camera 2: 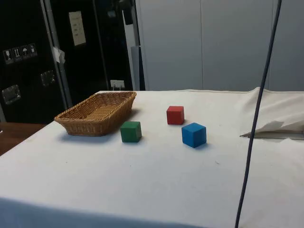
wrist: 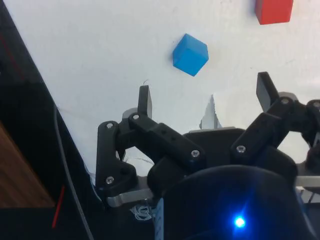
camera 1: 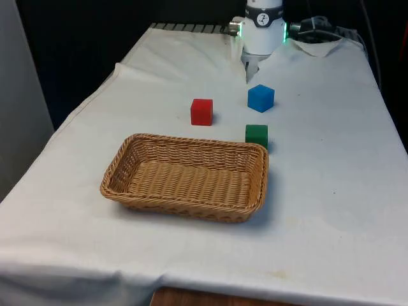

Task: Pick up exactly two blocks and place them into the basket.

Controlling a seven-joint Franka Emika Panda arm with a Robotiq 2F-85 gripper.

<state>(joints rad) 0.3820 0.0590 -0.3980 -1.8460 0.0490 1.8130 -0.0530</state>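
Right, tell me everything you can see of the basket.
The basket is a shallow, rectangular tray of tan woven wicker with a thicker braided rim and rounded corners. It sits flat and upright on the white cloth, with nothing inside. The green block stands just beyond its far corner on the front view's right, close but apart in the side view. Nothing else is near it.
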